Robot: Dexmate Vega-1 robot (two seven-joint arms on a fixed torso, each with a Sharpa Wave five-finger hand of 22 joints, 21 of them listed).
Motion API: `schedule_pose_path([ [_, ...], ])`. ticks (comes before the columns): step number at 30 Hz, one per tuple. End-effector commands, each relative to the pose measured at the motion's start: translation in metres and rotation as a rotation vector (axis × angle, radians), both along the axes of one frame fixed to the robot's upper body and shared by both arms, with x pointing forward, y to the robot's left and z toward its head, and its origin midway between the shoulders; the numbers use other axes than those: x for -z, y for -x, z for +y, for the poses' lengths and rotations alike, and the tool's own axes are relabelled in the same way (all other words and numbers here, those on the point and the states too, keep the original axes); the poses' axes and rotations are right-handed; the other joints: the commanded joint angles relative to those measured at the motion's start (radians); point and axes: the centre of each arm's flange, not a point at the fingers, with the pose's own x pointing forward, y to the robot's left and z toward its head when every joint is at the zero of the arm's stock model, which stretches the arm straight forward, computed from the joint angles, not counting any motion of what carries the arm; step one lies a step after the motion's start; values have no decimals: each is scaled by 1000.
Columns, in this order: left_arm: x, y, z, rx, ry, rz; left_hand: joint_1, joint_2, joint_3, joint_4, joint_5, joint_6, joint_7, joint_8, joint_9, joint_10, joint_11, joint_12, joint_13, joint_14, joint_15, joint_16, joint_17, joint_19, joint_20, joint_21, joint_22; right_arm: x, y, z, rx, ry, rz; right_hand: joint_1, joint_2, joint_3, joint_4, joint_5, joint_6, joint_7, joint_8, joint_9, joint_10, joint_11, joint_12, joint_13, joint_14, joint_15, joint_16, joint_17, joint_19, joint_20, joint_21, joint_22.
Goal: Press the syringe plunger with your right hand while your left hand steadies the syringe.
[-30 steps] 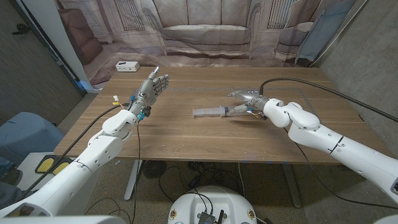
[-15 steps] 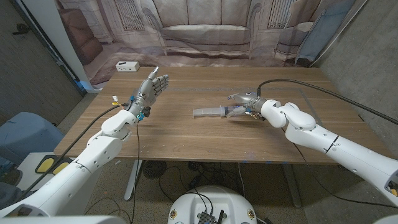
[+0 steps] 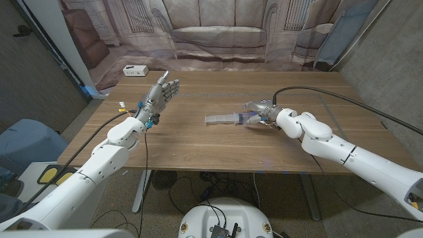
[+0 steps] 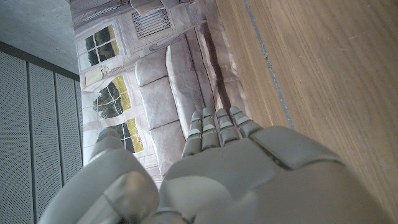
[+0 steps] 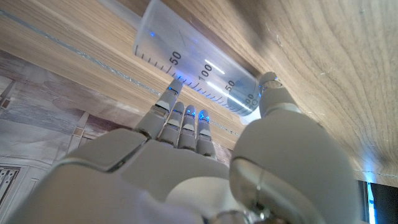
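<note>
Lower right of the head view, the right hand (image 3: 258, 109) reaches in to the plunger end of the clear plastic syringe with printed graduations (image 3: 223, 119), which lies flat at centre frame on the brown wooden tabletop (image 3: 198, 142); fingers and thumb bracket the barrel, seemingly to line up the push; whether they grasp it I cannot tell; at left of centre, the left hand (image 3: 162, 92) hovers released, well apart, steadying nothing; farther, upper left, sits a white power strip (image 3: 134, 70).
</note>
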Motion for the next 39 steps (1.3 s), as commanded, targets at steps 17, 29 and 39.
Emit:
schedule_pose_path([
  [17,3,4,4,-11,15,-2,0,6,-5,0,9,13,-6,9,3,11,-11,4,4,10,-5,6,2,1,17,2,4,11,-13,-1,9,-12,-36,127,8,23,9,7,107,-33,24,3,113,-23,25,1,116,-39,35,10,117,-12,10,2],
  [29,6,5,3,-7,17,0,0,7,-6,0,9,12,-7,8,3,10,-9,3,4,11,-3,5,2,-1,23,1,4,16,-16,2,-14,-24,-11,196,24,14,17,1,215,-46,43,5,221,-37,40,2,239,-70,82,24,253,-43,35,4],
  [39,7,6,2,-8,19,-1,0,7,-7,-1,9,12,-6,8,3,8,-10,2,4,11,-3,5,2,-3,25,1,4,19,-20,2,-11,-15,-18,245,41,7,16,-2,294,-60,60,7,298,-40,53,3,309,-86,116,38,319,-58,45,7],
])
